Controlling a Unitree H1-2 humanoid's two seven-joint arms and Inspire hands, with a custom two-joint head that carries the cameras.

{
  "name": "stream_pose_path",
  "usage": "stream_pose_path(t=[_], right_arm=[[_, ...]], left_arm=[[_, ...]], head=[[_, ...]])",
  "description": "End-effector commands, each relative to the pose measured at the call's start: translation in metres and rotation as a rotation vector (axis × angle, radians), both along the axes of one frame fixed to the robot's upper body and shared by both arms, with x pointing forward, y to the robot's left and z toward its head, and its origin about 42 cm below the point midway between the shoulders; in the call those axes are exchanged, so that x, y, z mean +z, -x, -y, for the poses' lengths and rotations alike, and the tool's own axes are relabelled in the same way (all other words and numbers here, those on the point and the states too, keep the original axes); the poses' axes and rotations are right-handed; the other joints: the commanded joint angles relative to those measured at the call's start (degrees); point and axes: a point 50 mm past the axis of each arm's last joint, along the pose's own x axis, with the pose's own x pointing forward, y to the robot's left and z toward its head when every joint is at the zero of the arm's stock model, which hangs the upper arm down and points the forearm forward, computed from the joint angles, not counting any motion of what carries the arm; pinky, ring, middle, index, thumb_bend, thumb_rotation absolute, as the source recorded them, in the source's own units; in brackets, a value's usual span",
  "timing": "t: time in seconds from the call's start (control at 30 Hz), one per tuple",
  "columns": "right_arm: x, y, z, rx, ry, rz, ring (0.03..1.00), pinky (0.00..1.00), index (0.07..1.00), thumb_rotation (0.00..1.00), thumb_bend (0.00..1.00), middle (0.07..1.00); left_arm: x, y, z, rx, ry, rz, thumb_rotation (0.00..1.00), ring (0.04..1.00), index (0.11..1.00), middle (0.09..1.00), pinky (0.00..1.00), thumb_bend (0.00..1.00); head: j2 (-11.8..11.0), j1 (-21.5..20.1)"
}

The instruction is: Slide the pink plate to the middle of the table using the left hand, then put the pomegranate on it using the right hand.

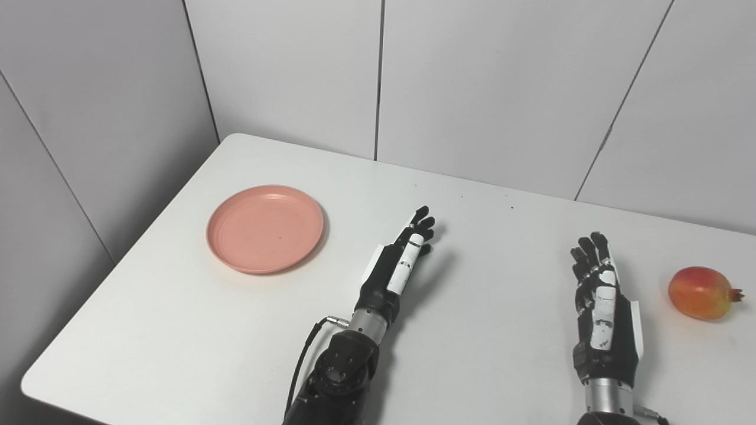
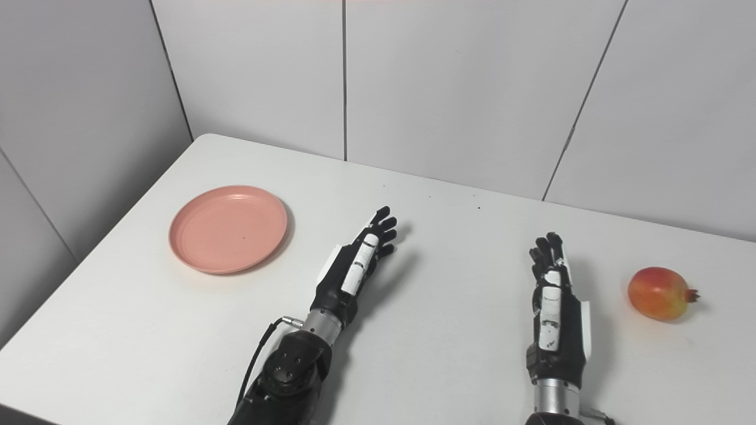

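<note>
I see bare worktop (image 1: 484, 330) between left robot hand (image 1: 398, 265) and pink plate (image 1: 265, 228); walls (image 1: 295, 65) close behind.

Matt pink plate (image 1: 265, 229), seemingly plastic; smooth white table (image 1: 177, 330); pomegranate (image 1: 703, 293) with a faintly glossy skin (red over yellow); hard black-and-white hand shells, metal wrists.

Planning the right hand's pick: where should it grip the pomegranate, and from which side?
Probably around the round body of the pomegranate, coming from its left or from above. Its crown points right, away from the open right hand.
</note>
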Motion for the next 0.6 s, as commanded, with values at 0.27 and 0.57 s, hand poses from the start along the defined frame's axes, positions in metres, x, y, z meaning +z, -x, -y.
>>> stream_pose_path(t=[0.27, 0.57], right_arm=[[-0.026, 0.013, 0.012, -0.013, 0.013, -0.049, 0.935, 0.99, 0.945, 0.96, 0.59, 0.934], [-0.025, 0.013, 0.013, -0.018, 0.033, -0.044, 0.933, 0.99, 0.944, 0.97, 0.58, 0.934]], left_arm=[[0.012, -0.006, 0.001, 0.113, 0.018, 0.113, 0.96, 0.862, 0.849, 0.864, 0.84, 0.43], [0.031, -0.013, -0.008, 0.120, 0.031, 0.213, 1.00, 0.874, 0.862, 0.874, 0.86, 0.42]], head=[[0.31, 0.47], [0.29, 0.79]])
